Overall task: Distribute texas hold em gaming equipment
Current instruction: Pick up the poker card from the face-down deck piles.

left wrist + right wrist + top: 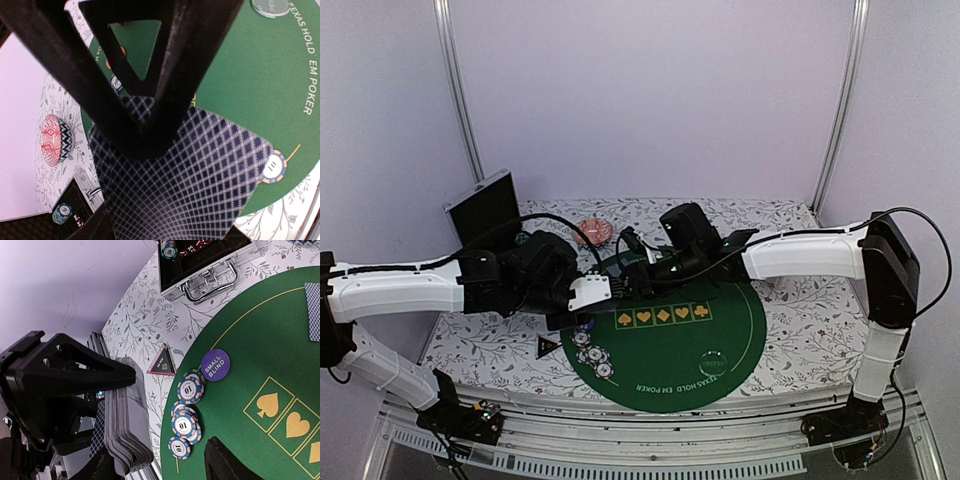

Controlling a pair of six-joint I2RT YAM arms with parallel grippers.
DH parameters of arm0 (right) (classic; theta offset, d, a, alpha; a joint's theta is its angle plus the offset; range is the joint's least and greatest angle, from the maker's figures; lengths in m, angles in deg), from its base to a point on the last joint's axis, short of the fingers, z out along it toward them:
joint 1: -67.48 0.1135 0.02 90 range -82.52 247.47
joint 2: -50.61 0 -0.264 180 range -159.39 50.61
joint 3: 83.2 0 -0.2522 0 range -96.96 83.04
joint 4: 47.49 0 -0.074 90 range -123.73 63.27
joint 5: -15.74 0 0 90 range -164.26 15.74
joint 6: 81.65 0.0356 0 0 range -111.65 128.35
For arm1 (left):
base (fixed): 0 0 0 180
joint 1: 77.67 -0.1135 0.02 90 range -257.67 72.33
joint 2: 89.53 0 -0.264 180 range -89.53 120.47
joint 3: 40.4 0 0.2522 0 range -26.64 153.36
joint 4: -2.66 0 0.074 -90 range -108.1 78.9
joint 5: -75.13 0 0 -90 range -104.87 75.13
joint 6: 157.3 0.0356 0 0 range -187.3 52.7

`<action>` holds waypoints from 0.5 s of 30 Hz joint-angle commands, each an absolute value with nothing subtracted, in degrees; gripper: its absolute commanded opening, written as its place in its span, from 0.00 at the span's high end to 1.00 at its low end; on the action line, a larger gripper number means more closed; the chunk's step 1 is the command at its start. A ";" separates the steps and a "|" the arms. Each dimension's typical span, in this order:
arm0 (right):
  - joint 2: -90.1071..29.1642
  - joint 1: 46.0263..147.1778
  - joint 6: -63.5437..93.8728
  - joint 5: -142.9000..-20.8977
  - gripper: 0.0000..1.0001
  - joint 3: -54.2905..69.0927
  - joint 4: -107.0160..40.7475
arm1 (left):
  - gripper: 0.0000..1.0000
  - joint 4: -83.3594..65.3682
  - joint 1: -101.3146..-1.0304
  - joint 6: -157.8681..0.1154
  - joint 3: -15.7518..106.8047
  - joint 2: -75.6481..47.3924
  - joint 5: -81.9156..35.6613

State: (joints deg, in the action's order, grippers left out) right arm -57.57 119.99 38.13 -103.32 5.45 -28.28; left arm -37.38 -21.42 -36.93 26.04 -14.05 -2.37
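My left gripper (582,296) is shut on a deck of playing cards (592,291) above the left part of the green poker mat (740,330). In the left wrist view the top card's blue lattice back (200,180) fills the lower frame under my black fingers (150,100). In the right wrist view the deck (127,420) shows edge on, close to one finger of my open right gripper (165,467). Several blue striped chips (182,422) lie on the mat's edge, also seen from above (592,355). A purple SMALL BLIND disc (215,365) sits beside them. One card (312,310) lies on the mat.
An open metal case (200,260) stands at the back left (485,205). A pink patterned dish (55,139) sits behind the mat. A black triangle marker (162,362) lies off the mat's left edge. A clear disc (713,365) lies on the mat's near right.
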 commanded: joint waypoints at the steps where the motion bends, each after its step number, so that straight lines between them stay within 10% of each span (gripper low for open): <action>1: -55.28 120.07 37.63 -102.07 0.48 4.56 -25.72 | 0.50 -36.32 -21.37 -37.24 26.36 -13.85 -2.76; 15: -54.65 120.22 38.06 -102.36 0.74 3.73 -23.59 | 0.50 -36.32 -21.33 -37.24 26.27 -13.86 -2.82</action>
